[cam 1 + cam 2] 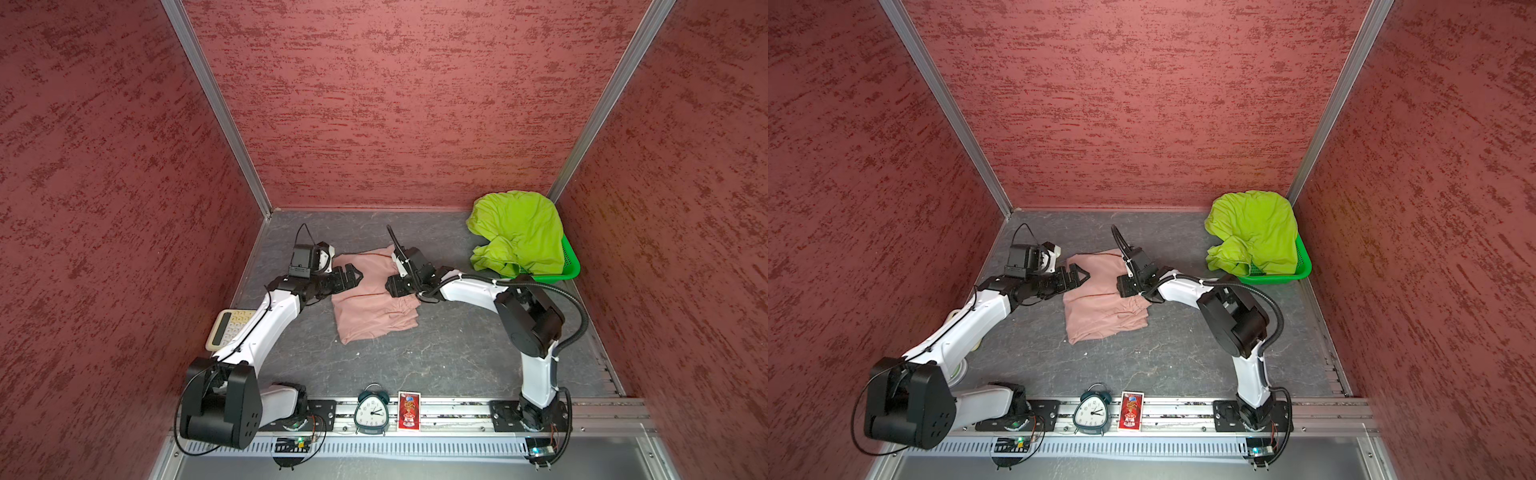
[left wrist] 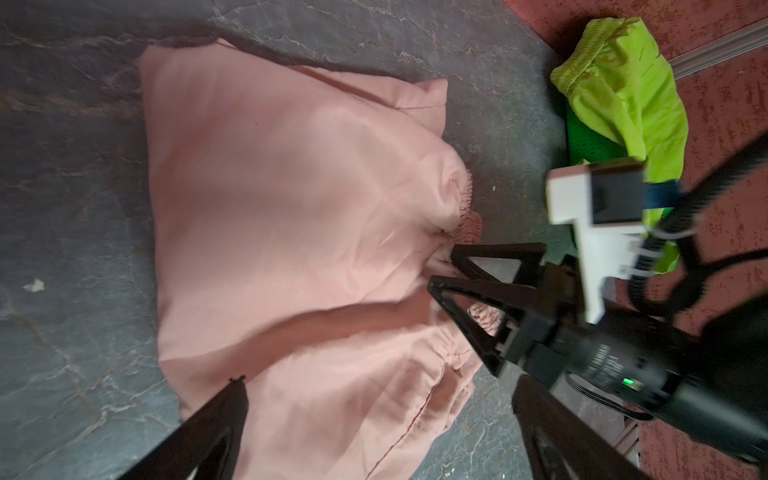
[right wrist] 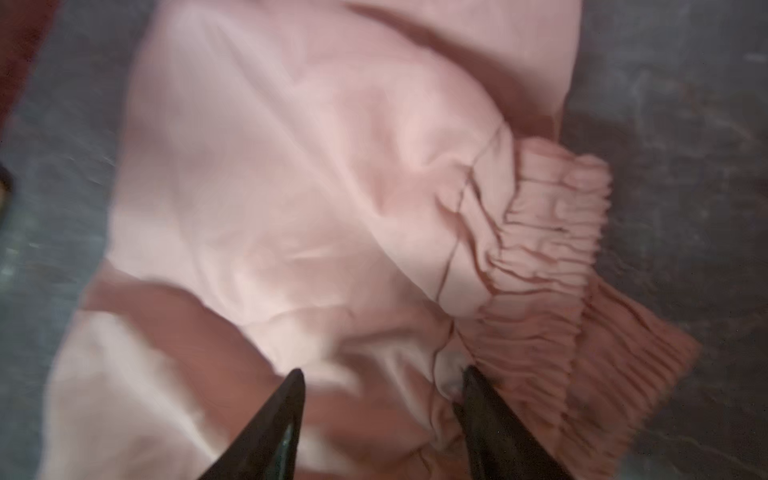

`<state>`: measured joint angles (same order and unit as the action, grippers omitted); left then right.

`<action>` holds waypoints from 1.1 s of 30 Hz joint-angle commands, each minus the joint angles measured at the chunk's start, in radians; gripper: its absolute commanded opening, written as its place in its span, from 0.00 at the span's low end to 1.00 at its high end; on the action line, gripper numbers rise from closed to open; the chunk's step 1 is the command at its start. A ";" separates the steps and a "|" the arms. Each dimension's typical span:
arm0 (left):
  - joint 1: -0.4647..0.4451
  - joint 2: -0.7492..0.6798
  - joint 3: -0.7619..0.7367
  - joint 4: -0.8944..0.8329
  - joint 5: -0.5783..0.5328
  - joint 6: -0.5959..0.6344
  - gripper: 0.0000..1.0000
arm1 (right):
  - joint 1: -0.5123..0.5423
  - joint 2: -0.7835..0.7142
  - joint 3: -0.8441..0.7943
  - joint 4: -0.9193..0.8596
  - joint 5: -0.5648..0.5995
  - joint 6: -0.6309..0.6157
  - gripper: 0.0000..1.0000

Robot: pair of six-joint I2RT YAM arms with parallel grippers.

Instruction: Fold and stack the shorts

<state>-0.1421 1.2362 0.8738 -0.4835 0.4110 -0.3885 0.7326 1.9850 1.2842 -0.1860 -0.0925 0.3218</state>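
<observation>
Both agape, seemingly empty: left end effector (image 2: 379, 381), right end effector (image 3: 383, 370), over pink shorts (image 1: 370, 316).

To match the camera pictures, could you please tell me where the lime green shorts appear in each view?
Top view: lime green shorts heaped over the basket, far right corner.
Top view: lime green shorts, same corner.
Left wrist: beyond the pink shorts.
Right wrist: absent.
Shared landmark: pink shorts.

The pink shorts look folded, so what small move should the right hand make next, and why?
Probably raise the right hand clear of the pink shorts: its jaws stand open, holding nothing, the shorts lie folded, and the green shorts wait crumpled over the basket.
</observation>
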 commanded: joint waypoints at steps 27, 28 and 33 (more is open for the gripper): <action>-0.466 0.225 0.240 -0.326 -0.369 0.071 0.99 | -0.173 -0.759 -0.375 0.041 0.129 0.072 0.75; -0.486 0.262 0.259 -0.327 -0.382 0.075 1.00 | -0.185 -0.795 -0.398 0.032 0.133 0.074 0.75; -0.536 0.435 0.325 -0.333 -0.444 0.068 0.99 | -0.224 -0.911 -0.477 -0.006 0.125 0.105 0.76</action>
<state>-0.6662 1.6161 1.1694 -0.7918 0.0547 -0.3321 0.5262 1.1095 0.8322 -0.1322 0.0055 0.4191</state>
